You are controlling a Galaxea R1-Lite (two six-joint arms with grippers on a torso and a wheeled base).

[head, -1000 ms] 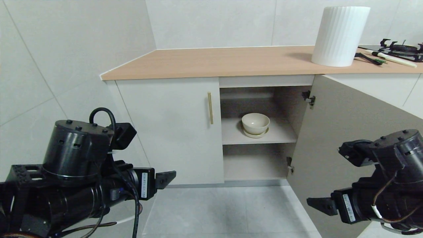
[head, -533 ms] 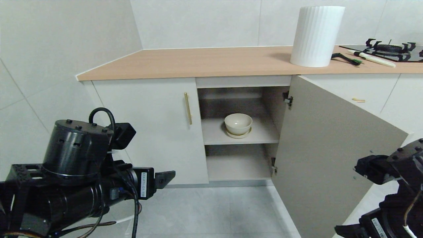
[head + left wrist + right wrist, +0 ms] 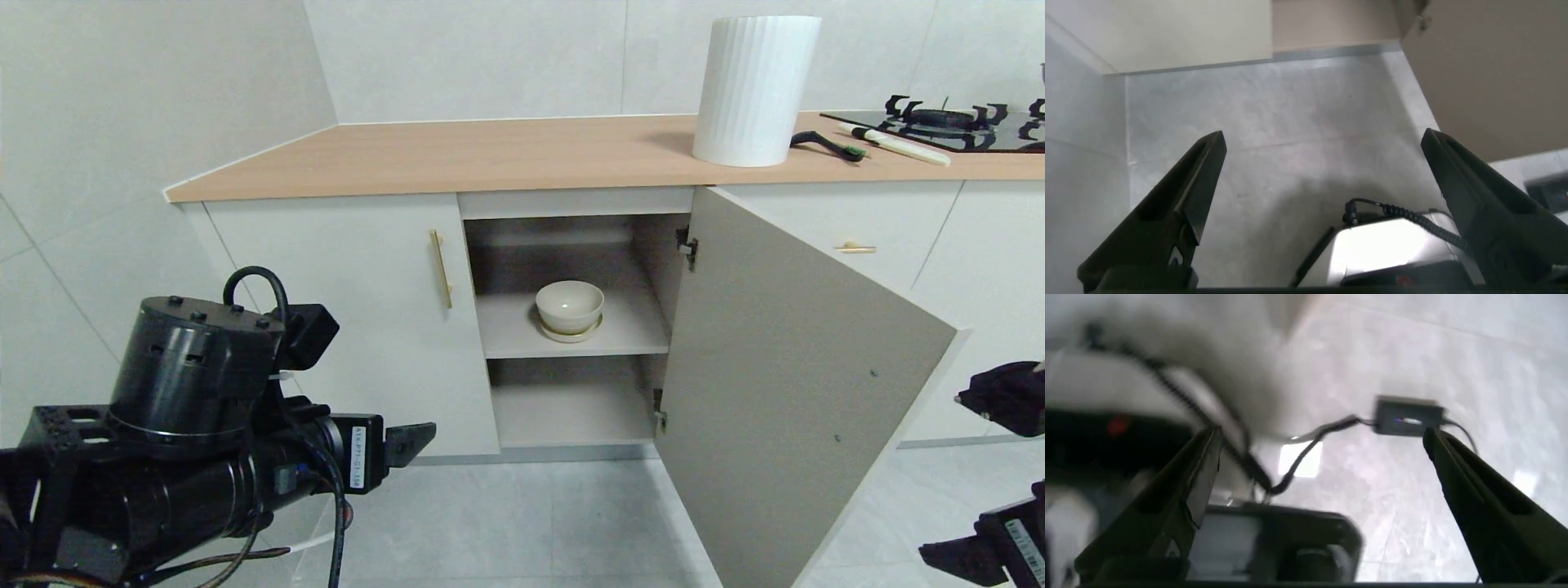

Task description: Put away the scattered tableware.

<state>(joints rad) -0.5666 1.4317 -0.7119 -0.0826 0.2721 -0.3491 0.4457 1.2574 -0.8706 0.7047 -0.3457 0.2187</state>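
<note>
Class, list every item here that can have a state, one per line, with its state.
right cabinet door: open
left cabinet door: shut
bowl: upright on a plate, upper shelf
white ribbed container: upright on the countertop
left gripper: open, empty
right gripper: open, empty

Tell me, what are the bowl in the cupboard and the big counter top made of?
The bowl looks like glazed ceramic: cream, smooth, with a soft shine, though it could be plastic. The countertop looks like wood or wood-look laminate: matte tan with faint streaks.
</note>
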